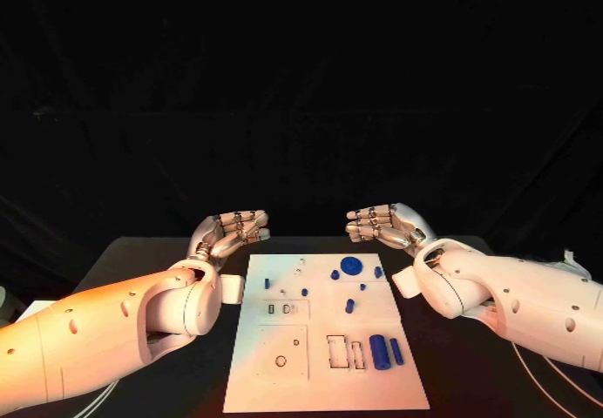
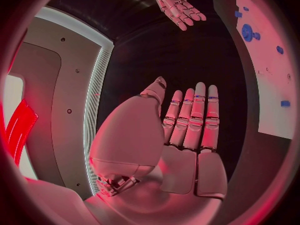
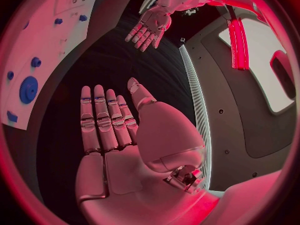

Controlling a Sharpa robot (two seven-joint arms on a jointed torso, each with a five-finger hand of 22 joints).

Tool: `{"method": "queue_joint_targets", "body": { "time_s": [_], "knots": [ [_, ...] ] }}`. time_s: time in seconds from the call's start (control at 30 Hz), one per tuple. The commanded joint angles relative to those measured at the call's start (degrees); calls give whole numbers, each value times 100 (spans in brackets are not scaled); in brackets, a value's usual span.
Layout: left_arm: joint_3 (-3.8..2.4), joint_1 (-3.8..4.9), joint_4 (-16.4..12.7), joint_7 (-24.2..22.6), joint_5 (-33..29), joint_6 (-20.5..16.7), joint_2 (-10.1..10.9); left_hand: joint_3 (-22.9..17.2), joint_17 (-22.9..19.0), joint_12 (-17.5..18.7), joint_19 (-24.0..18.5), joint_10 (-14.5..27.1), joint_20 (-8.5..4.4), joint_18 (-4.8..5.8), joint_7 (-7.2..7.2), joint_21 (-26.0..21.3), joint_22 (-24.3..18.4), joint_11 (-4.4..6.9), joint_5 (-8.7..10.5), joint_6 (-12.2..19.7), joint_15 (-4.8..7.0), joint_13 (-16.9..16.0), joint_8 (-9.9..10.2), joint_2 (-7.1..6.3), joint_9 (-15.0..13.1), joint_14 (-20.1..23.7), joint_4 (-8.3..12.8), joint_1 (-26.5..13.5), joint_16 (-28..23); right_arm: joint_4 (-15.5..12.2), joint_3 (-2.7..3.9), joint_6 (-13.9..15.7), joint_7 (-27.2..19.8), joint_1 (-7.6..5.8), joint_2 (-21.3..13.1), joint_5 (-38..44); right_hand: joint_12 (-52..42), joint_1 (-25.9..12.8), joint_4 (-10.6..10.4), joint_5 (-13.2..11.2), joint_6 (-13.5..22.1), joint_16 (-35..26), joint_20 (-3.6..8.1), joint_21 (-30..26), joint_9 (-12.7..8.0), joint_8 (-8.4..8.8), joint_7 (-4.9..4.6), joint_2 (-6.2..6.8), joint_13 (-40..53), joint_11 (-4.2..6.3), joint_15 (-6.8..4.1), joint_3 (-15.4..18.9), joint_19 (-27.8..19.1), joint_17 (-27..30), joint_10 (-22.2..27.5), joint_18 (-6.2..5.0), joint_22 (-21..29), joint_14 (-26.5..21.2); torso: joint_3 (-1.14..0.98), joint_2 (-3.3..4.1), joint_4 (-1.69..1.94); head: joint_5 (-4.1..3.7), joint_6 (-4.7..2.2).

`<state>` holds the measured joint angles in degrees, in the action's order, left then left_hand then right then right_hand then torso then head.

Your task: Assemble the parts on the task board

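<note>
Lying flat in the middle of the black table [image 1: 151, 252], the white task board [image 1: 327, 348] carries every blue part visible at this moment, and neither hand touches it.

Left hand [image 1: 231, 230]: raised above the table near the board's far left corner, apart from the board. The left wrist view shows its palm flat and its fingers [image 2: 199, 116] straight and close together, thumb out to the side. It holds nothing.

Right hand [image 1: 381, 225]: raised near the board's far right corner, facing the left hand across a gap. The right wrist view shows the same posture, fingers [image 3: 100, 116] extended side by side with the thumb apart. It holds nothing.

Parts on the board, head view:
- A round blue disc [image 1: 352, 263] lies near the far edge, right of centre.
- Several small blue pegs lie around the disc, one of them [image 1: 349, 306] nearer the middle of the board.
- A thin blue pin [image 1: 265, 282] sits toward the far left side.
- Two blue cylinders, the thicker one [image 1: 380, 351] and a slimmer one [image 1: 396, 350], lie side by side at the near right, just beside a rectangular slot [image 1: 339, 351].
- A round hole [image 1: 281, 360] is seen at the near left of the board.
</note>
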<state>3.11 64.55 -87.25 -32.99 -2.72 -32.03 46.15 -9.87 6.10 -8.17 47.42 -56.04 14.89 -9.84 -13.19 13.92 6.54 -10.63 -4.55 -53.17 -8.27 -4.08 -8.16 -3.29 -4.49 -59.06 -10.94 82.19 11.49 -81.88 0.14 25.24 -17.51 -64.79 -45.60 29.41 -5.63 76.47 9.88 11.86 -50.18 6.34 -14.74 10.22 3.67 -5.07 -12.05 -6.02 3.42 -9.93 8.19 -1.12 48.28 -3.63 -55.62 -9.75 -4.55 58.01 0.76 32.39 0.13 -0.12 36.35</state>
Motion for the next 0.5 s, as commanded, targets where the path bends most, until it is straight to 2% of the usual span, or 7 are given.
{"method": "queue_joint_targets", "body": {
  "time_s": [0.03,0.2,0.3,0.37,0.47,0.5],
  "knots": [
    [-4,16,-176,-72,38,384,138,-12,31,19,225,-264,-79,-85,27,40,-28,79,19,-188,83,14,31,84,40,-275,85,10,13,9,15,75,29,-74,-32,1210,121,102,235,-29,-694,4,192,173,13,87,116,12,14,173,-216,-148,663,-23,-773,-96,21,859,-17,154,22,-31,-53],
    [-9,27,-464,-3,54,557,381,-37,145,87,581,-541,-207,-86,98,131,-30,171,21,-386,217,14,82,100,59,-705,157,-12,74,40,30,-33,293,-206,-70,2122,179,29,345,-72,-865,57,354,314,20,117,157,45,18,256,-361,-258,1033,-85,-1029,-97,-4,1317,-31,294,62,-63,-116],
    [-14,34,-686,56,58,653,544,-49,229,108,770,-729,-278,-84,145,184,-28,231,23,-476,293,2,116,96,61,-929,171,-44,110,52,52,-97,530,-289,-85,2914,158,30,436,-100,-1050,154,567,638,39,89,227,76,32,354,-517,-316,1608,-171,-1283,-75,-132,1691,-37,409,96,-102,-138],
    [-18,37,-836,99,58,711,640,-59,289,130,876,-828,-321,-83,168,214,-27,263,23,-514,335,-3,144,86,62,-1052,179,-57,131,78,66,-179,724,-340,-81,3464,161,31,497,-108,-1139,228,692,814,41,91,275,115,33,418,-611,-335,1857,-244,-1430,-77,-209,1934,-34,483,118,-128,-161],
    [-24,46,-1035,158,14,803,746,-77,389,160,1025,-954,-381,-81,198,265,-19,305,23,-562,393,-13,180,72,60,-1233,189,-75,188,104,79,-369,1052,-418,-73,4276,183,2,538,-138,-1202,345,804,1024,37,107,308,158,31,473,-701,-336,2102,-351,-1536,-81,-309,2253,-26,574,166,-191,-182],
    [-27,53,-1154,185,-37,848,807,-84,439,187,1086,-990,-405,-79,205,285,-16,316,23,-578,413,-14,202,62,60,-1299,193,-86,212,103,84,-491,1247,-462,-66,4751,194,-21,547,-207,-1232,441,866,1167,36,114,338,181,29,508,-758,-330,2259,-430,-1574,-82,-380,2468,-22,637,193,-238,-234]
  ]
}}
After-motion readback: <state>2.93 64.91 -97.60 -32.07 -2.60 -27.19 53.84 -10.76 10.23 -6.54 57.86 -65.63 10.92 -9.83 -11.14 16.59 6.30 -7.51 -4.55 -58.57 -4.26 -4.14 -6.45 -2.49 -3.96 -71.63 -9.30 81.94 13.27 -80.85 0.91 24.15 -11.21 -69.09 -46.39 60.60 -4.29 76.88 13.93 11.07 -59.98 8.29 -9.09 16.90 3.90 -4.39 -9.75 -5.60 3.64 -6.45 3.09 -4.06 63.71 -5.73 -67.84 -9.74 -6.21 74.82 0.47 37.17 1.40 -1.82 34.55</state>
